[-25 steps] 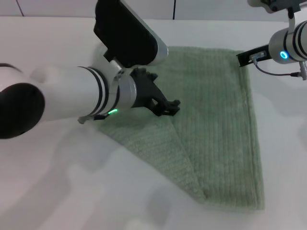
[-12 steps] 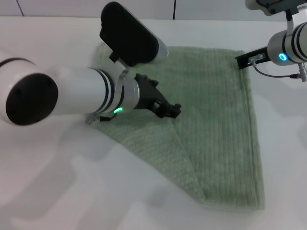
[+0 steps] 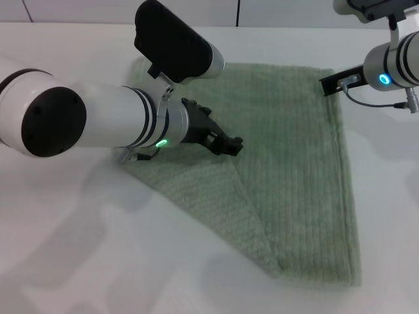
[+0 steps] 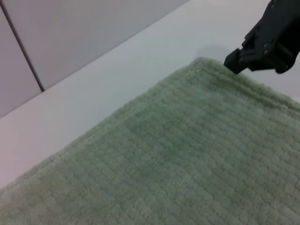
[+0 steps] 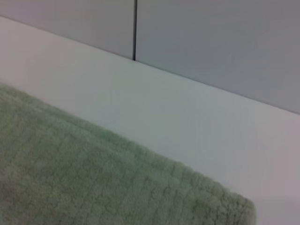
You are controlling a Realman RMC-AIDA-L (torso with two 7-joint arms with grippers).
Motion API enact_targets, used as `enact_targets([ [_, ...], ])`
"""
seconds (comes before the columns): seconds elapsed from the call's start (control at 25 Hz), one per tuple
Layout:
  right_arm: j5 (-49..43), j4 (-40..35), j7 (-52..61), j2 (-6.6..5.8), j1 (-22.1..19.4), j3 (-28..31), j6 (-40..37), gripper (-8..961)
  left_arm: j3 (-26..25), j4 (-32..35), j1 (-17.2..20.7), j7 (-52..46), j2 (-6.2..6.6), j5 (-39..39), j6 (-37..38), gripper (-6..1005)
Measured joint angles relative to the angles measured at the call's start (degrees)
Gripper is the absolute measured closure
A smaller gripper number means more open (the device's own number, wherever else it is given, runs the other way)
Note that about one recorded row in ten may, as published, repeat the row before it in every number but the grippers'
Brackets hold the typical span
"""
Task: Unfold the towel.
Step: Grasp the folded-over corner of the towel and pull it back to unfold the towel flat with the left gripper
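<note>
1. i see the towel [image 3: 288,163] lying on the white table [image 3: 78,261], a pale sage-green terry cloth with fine ribbed stripes running along its length and a thicker hemmed edge.
2. its left part is folded over diagonally, so a triangular flap with a straight slanted crease lies on top of the flat layer, coming to a point near the towel's near edge.
3. my left gripper [image 3: 230,145] reaches in from the left, its dark fingers low over the towel at the top end of that crease; i cannot tell whether the jaws are spread or pinching the cloth.
4. the left arm is a glossy white cylinder with a dark band and a small green light, and a black rounded block sits above its wrist.
5. my right gripper [image 3: 339,82] is at the towel's far right corner, a flat black tip just at the hem; i cannot tell how its jaws stand.
6. in the left wrist view the towel [image 4: 187,159] shows a soft looped pile, and the right gripper [image 4: 265,40] sits at its far corner.
7. in the right wrist view the towel [image 5: 93,183] has a fuzzy rounded corner against the smooth table.
</note>
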Motion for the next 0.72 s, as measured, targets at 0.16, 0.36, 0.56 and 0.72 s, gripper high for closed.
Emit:
enact_targets([
  [0.16,0.0,-0.6,0.0,0.01,0.1,0.0,-0.2,954,0.1,0.1,-0.1,0.2,0.01,0.0,0.2,146],
  [0.36,0.1,-2.3,0.0,0.06,0.5,0.0,-0.8,954,0.2,0.1,-0.1,0.3,0.04,0.0,0.2,146],
  [0.56,0.1,-5.6,0.0,0.11,1.7,0.0,-2.1,954,0.4,-0.3,-0.1,0.4,0.07,0.0,0.2,146],
  [0.72,0.1,-5.9,0.0,0.11,1.9,0.0,-2.6,954,0.4,-0.3,-0.1,0.4,0.14,0.1,0.0,147],
])
